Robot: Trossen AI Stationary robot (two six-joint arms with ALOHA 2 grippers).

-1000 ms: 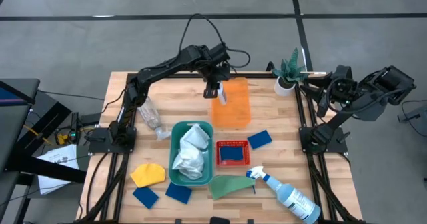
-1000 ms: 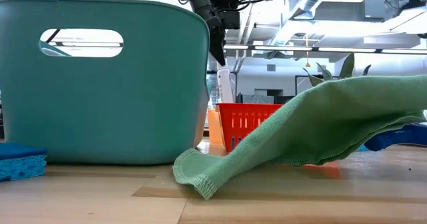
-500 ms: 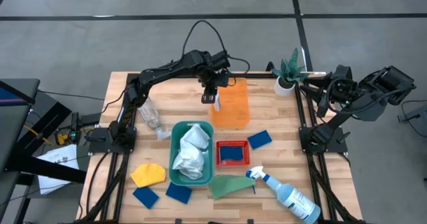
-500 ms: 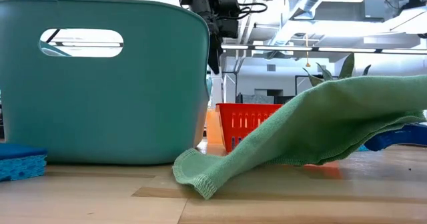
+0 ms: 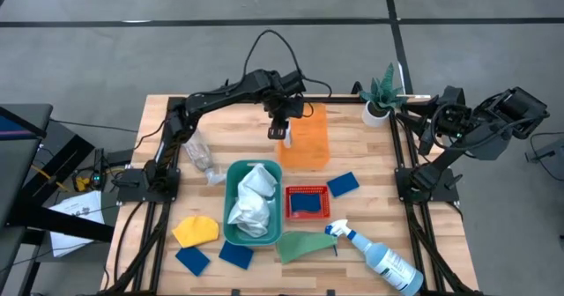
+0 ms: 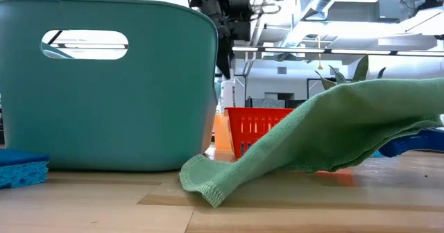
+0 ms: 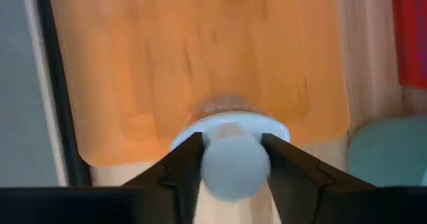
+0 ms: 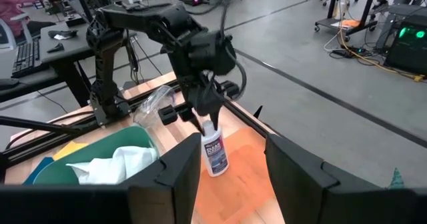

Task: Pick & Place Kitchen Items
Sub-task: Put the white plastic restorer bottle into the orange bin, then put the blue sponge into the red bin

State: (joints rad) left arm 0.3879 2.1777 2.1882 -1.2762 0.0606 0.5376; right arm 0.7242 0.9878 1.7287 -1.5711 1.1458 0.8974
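Crowding the wooden bench (image 5: 167, 111): a teal tub (image 5: 232, 232) holding white cloths (image 5: 252, 199), just beside it a red basket (image 5: 307, 191) with a blue sponge (image 5: 306, 205) inside, and a translucent orange tray (image 5: 310, 137) farther back. A second sponge (image 5: 343, 184) lies beside the basket; two more sponges (image 5: 193, 260) and a yellow cloth (image 5: 196, 231) lie near the tub's front corner. The green cloth (image 5: 307, 245) lies crumpled in front of the tub and basket, and in the low view it hides much of the basket. The spray bottle (image 5: 379, 255) lies on its side near the front right corner. A potted plant (image 5: 381, 97) stands at the back right edge.

The left hand (image 7: 229, 156) is over the tray's left edge, fingers parted narrowly on either side of the cap of the small white bottle (image 8: 214, 153), which stands upright in the tray; whether the fingers press the cap cannot be told. The right hand (image 8: 227, 159) waits beyond the bench's right edge, fingers spread, empty.
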